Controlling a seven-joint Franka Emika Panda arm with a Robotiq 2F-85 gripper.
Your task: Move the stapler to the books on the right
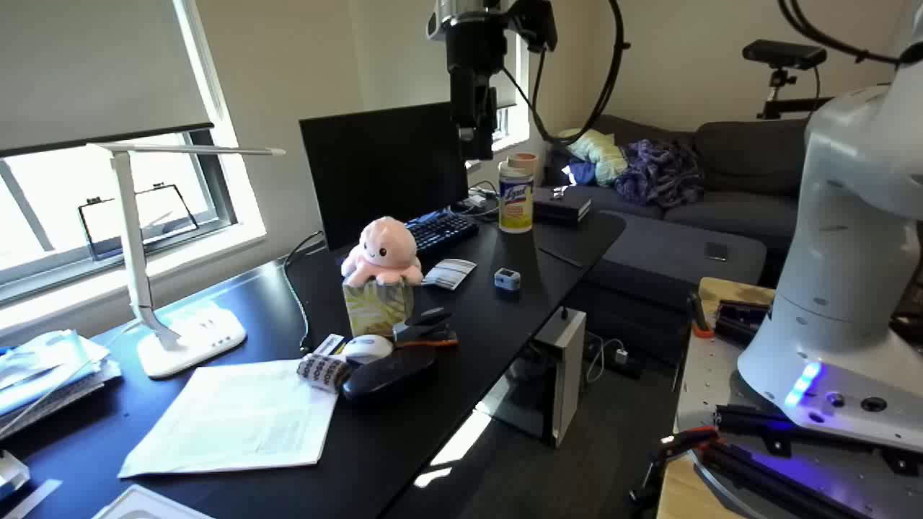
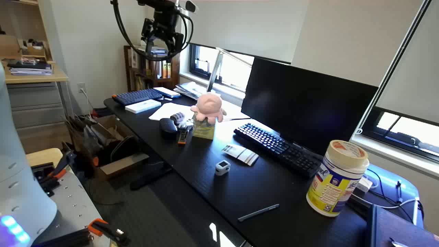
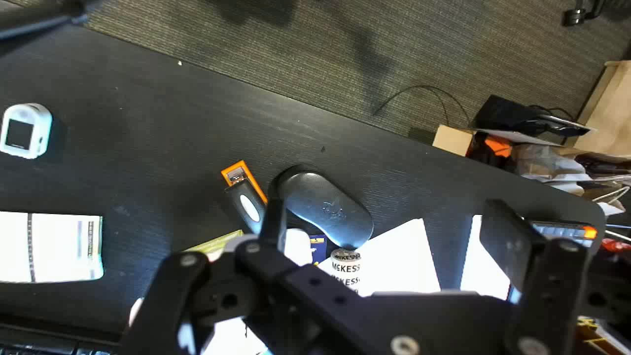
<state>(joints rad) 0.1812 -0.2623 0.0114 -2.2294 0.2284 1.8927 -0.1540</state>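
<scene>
The stapler, dark with an orange base, lies on the black desk beside a plush toy's box. It shows in both exterior views [image 1: 425, 333] [image 2: 182, 136] and in the wrist view [image 3: 245, 192], partly behind a finger there. The books, a dark stack, lie at the desk's right end beside the wipes canister in both exterior views [image 1: 54, 378] [image 2: 191, 90]. I cannot make them out in the wrist view. My gripper [image 3: 387, 217] is open and empty, high above the desk. It also shows in both exterior views [image 1: 477, 140] [image 2: 160, 48].
A black case [image 3: 328, 204], white mouse [image 1: 368, 349] and printed roll [image 3: 345, 266] crowd the stapler. The pink plush toy [image 1: 382, 252] sits on a patterned box [image 1: 378, 308]. A small white device and the wipes canister stand between stapler and books. A monitor [image 2: 305, 106] stands behind.
</scene>
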